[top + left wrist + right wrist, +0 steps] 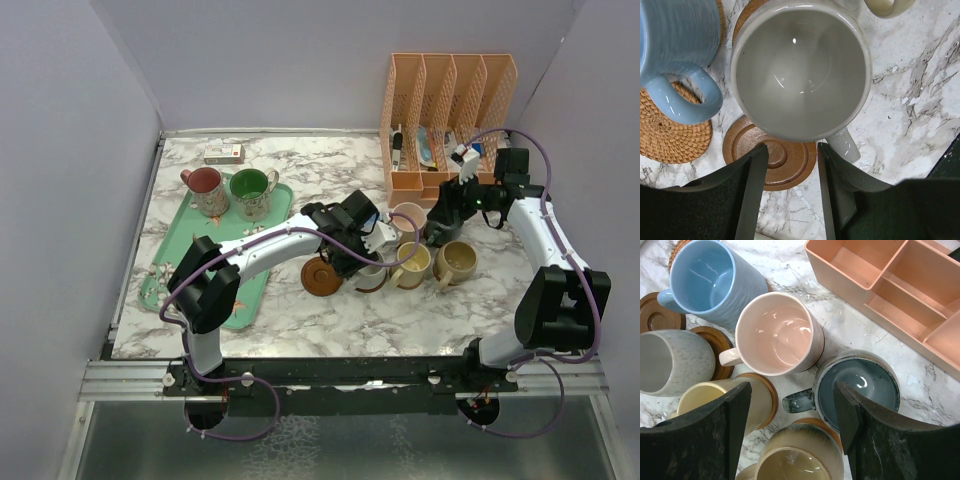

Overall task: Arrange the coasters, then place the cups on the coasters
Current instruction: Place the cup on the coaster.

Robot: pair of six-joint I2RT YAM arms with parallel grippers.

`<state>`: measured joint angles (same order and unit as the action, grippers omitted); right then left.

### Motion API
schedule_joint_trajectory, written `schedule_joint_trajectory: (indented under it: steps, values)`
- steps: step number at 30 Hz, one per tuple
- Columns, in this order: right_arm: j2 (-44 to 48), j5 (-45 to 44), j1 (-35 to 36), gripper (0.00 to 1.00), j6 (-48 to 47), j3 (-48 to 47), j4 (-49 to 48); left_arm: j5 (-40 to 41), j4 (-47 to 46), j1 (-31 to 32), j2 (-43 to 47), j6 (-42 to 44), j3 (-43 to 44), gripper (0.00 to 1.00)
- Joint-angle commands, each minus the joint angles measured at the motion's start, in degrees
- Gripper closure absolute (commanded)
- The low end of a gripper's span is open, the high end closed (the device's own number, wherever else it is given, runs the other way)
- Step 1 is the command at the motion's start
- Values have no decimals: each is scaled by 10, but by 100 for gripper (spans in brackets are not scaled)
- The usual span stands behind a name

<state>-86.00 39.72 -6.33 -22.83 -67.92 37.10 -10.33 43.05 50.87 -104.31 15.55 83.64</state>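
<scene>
Six cups crowd the table's middle: blue (705, 280), pink (775, 332), dark teal (860, 385), yellow (710, 395), tan (800, 455) and cream (800, 70). A red cup (205, 188) and a green cup (250, 192) stand on the tray. The cream cup sits partly on a ringed brown coaster (772, 160); a woven coaster (670, 135) lies under the blue cup. Another brown coaster (320, 277) lies bare. My left gripper (792, 147) is open just short of the cream cup's rim. My right gripper (792, 390) hangs open above the teal cup's handle.
A mint-green tray (175, 270) lies at the left. A peach desk organizer (445, 100) stands at the back right, close behind the cups. A small box (223, 153) rests near the back wall. Walls close in the table on three sides.
</scene>
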Motion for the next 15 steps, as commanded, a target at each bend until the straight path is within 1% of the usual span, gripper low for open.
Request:
schedule_joint_trajectory:
  steps: [1, 15]
  values:
    - [-5, -2, 2, 33, -9, -2, 10, -15, 3, 5, -2, -5, 15, 52]
    - [4, 5, 2, 33, -11, -3, 10, 0, 3, 5, 6, 1, 15, 50]
